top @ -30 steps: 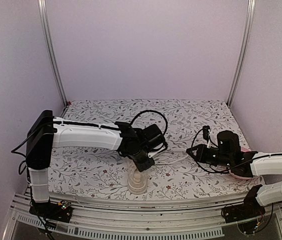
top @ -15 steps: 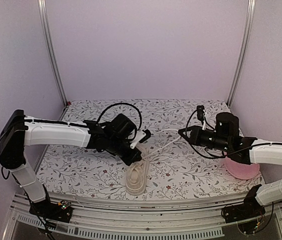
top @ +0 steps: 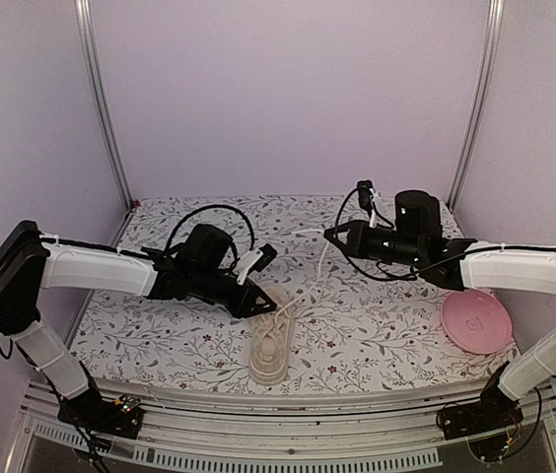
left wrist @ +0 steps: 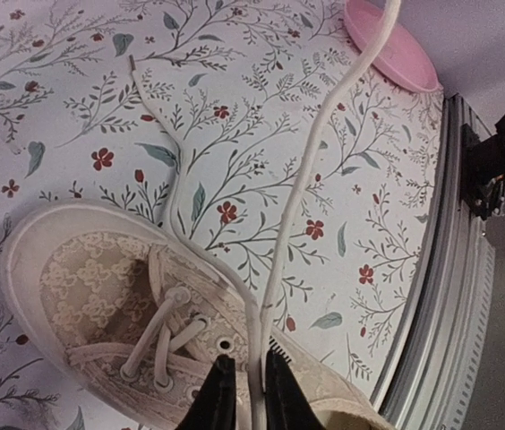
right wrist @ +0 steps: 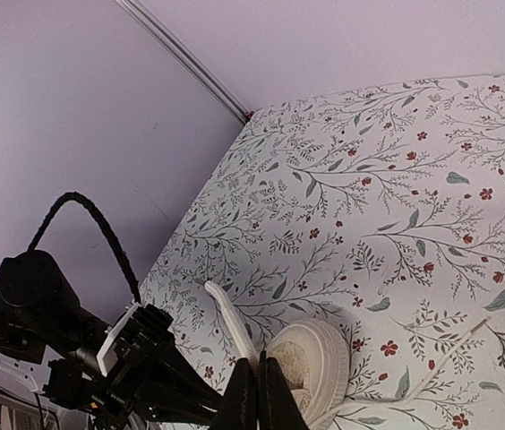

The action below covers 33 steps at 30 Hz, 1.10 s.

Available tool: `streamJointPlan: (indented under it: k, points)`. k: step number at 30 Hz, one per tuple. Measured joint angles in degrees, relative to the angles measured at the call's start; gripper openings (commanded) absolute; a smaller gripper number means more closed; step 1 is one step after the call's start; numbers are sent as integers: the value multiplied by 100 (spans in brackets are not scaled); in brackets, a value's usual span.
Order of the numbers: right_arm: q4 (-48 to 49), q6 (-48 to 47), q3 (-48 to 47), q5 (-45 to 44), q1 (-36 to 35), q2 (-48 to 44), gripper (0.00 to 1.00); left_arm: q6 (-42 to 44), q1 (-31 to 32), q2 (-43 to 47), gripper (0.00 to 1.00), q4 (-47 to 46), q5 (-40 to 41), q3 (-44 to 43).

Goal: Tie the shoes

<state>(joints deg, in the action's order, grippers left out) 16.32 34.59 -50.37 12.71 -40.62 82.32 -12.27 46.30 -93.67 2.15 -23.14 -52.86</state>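
Note:
The cream shoe (top: 270, 345) lies near the table's front edge, toe toward the back. My left gripper (top: 264, 307) is low over its laced part; in the left wrist view its black fingers (left wrist: 219, 399) stand a lace's width apart around the white lace (left wrist: 315, 161) just above the shoe (left wrist: 100, 287). That lace rises to my right gripper (top: 329, 236), held above the table behind the shoe. In the right wrist view the right gripper (right wrist: 259, 385) is shut on the lace, whose end (right wrist: 221, 309) sticks out past the tips, with the shoe's toe (right wrist: 324, 354) beneath.
A round pink plate (top: 475, 322) lies at the front right of the flowered cloth (top: 386, 325). A second lace strand (left wrist: 167, 170) trails loose on the cloth beside the toe. Metal rails (top: 288, 434) run along the front edge, and purple walls close in three sides.
The right gripper has moved left and toward the back with the lace, uncovering the pink plate. The left arm has drawn back to the left, its gripper staying by the shoe.

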Motion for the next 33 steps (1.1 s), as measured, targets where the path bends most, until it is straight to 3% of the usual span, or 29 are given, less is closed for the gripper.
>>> streamJointPlan:
  k: [14,26,33]
  points:
    - [39,-79,-782,120,0,612,2,-72,-212,-592,34,-728,-776,-55]
    - [37,-131,-946,120,0,826,2,127,-249,-927,22,-452,-1019,-522]
    - [37,-179,-1073,118,0,916,2,258,-251,-1043,25,-151,-1056,-680]
